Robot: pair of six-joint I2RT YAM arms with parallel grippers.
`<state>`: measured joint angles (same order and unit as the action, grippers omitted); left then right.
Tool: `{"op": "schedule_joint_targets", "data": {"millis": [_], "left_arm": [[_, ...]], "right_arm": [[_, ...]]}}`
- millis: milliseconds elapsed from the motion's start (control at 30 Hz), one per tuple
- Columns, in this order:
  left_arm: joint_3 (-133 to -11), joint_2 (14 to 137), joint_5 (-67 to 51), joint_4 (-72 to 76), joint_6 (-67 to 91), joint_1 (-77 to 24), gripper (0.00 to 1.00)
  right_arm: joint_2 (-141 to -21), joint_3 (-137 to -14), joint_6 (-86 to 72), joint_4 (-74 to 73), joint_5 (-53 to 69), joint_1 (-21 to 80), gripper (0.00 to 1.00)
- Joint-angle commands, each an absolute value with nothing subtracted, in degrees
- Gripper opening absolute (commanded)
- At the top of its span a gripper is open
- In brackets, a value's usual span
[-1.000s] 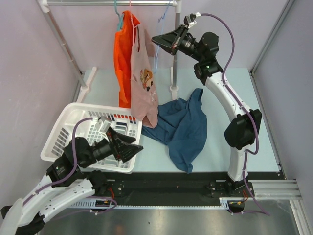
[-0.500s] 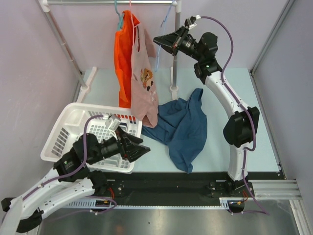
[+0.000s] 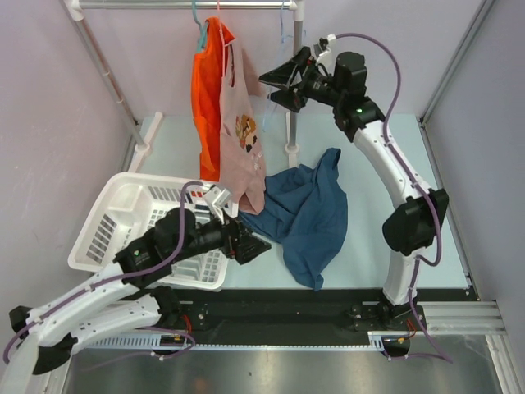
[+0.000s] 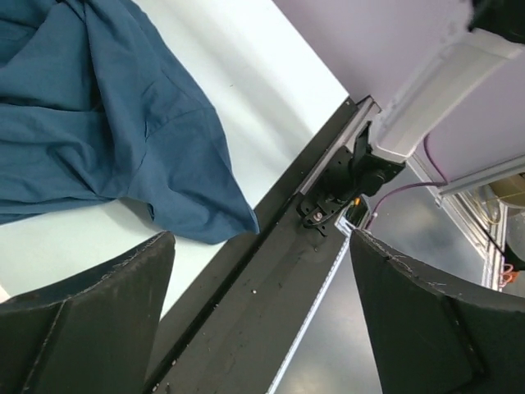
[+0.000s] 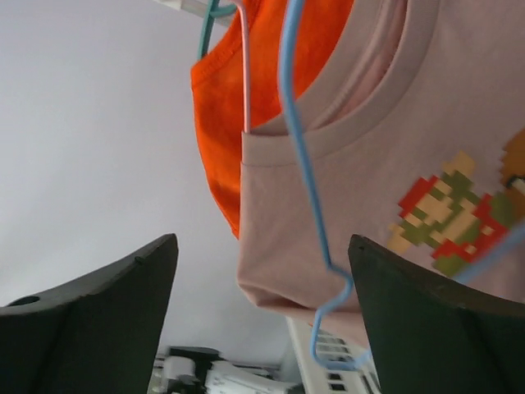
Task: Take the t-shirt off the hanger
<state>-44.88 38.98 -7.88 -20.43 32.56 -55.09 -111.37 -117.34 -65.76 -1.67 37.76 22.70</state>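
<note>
A blue t-shirt (image 3: 308,213) lies crumpled on the table, off any hanger; the left wrist view shows it (image 4: 98,123) at upper left. On the rail hang an orange t-shirt (image 3: 205,98) and a pink printed t-shirt (image 3: 242,139). A bare blue hanger (image 5: 303,164) dangles in front of the pink t-shirt (image 5: 410,123), close before my right gripper (image 5: 262,240), which is open and holds nothing. High by the rack post is that same right gripper (image 3: 271,89). My left gripper (image 3: 256,249) is open and empty, well above the table beside the blue shirt's left edge.
A white laundry basket (image 3: 107,222) stands at the front left, partly under my left arm. The rack's rail (image 3: 164,5) runs along the back, with its post (image 3: 289,123) standing on the table behind the blue shirt. A black rail (image 4: 271,271) lines the table's near edge.
My right gripper has gone from shut to open and moved down a little by the rack post. My left arm has swung right from the basket toward the blue shirt, its jaws opening wider.
</note>
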Motion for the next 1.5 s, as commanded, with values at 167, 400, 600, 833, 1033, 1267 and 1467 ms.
{"op": "schedule_joint_targets", "data": {"millis": [167,400,600,833,1033,1267,1467], "left_arm": [[-54.3,56.0,11.8,-16.8,25.5,-66.8,0.96],[-60.8,77.3,19.8,-17.0,21.5,-68.9,1.0],[-75.0,98.9,16.4,-20.4,14.9,-64.1,1.0],[-87.5,115.4,13.0,-22.4,6.0,-55.8,1.0],[-89.7,120.0,12.2,-22.8,0.4,-51.9,1.0],[-91.4,126.4,-3.4,-26.2,2.6,-48.7,0.92],[-83.2,121.7,-6.6,-23.3,6.1,-53.3,0.24]], "right_arm": [[-90.0,-115.6,-37.0,-36.8,25.0,18.6,1.0],[-67.5,-96.9,-30.4,-45.3,10.0,15.3,1.0],[-51.6,-79.6,-30.1,-47.5,14.4,14.5,1.0],[-38.9,-65.4,-33.7,-49.3,20.4,14.5,1.0],[-34.4,-61.5,-33.7,-51.3,20.5,14.5,0.99],[-30.5,-60.2,-33.5,-53.1,18.5,14.6,1.0],[-29.9,-61.0,-32.1,-54.8,17.8,14.5,1.0]]}}
